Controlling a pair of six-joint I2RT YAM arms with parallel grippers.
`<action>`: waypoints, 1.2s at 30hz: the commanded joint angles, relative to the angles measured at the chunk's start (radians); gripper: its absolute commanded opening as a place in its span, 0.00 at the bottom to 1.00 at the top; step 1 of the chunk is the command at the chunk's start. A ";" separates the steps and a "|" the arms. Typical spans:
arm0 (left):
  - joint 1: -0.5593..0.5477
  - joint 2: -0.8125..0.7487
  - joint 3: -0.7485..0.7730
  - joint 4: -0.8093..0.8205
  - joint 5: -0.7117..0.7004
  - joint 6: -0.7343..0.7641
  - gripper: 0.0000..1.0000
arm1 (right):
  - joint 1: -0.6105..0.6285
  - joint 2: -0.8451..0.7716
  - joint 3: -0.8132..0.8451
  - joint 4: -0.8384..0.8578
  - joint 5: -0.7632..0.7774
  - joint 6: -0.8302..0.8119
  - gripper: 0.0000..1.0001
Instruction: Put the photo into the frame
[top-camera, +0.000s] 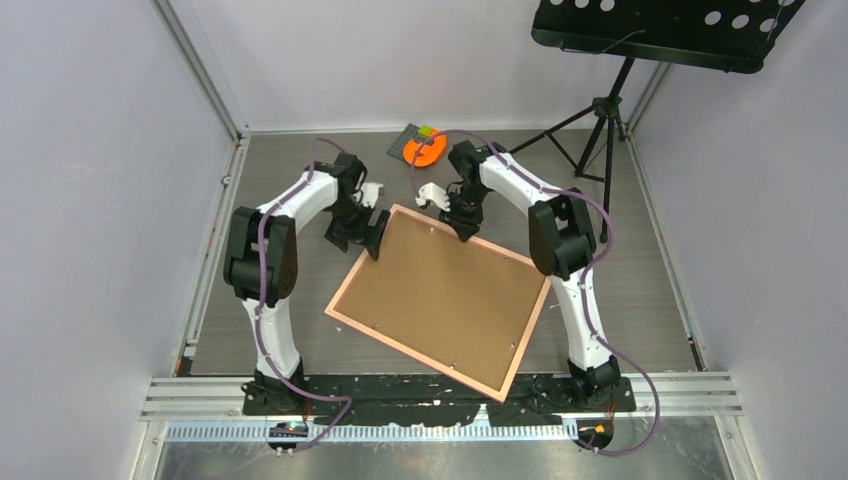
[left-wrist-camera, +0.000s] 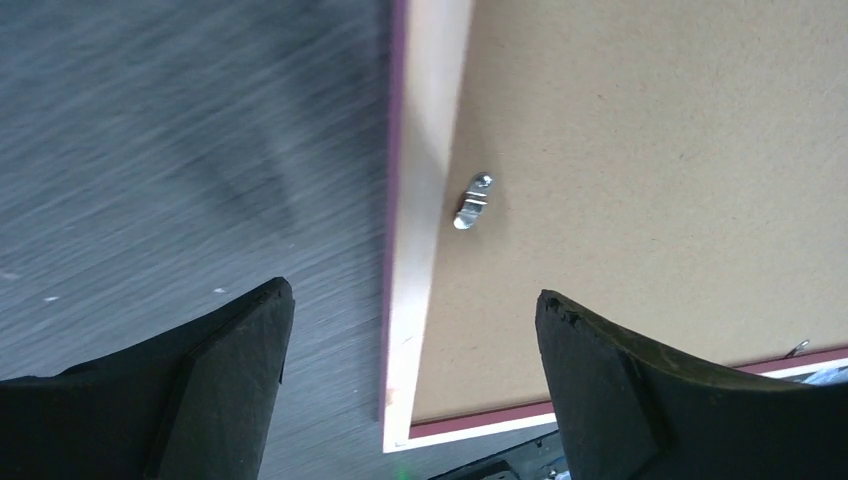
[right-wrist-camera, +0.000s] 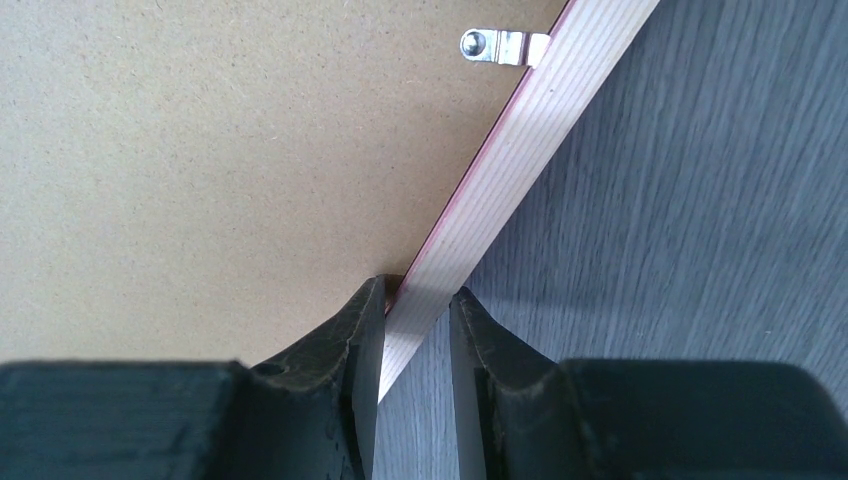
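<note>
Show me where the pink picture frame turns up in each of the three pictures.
Top view: frame lies mid-table, back up.
Left wrist: frame's edge runs upright through the centre.
Right wrist: frame's edge slants from top right to bottom centre.
Shared landmark: brown backing board.

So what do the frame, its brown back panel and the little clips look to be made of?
The frame: pale wood or wood-look, matte, judging by fine straight grain lines; reddish-pink side edge. The back panel: probably fibreboard, flat brown with fine speckle, no sheen. The clip: bright metal, shiny, screwed down.
</note>
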 joint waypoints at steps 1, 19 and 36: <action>-0.023 -0.016 -0.048 0.041 0.023 0.022 0.87 | 0.030 -0.039 0.008 0.035 -0.040 -0.059 0.06; -0.030 0.021 -0.057 0.096 -0.075 -0.012 0.63 | 0.032 -0.041 0.007 0.027 -0.073 -0.044 0.06; -0.064 0.016 -0.075 0.133 -0.106 -0.057 0.56 | 0.033 -0.045 -0.011 0.034 -0.074 -0.034 0.06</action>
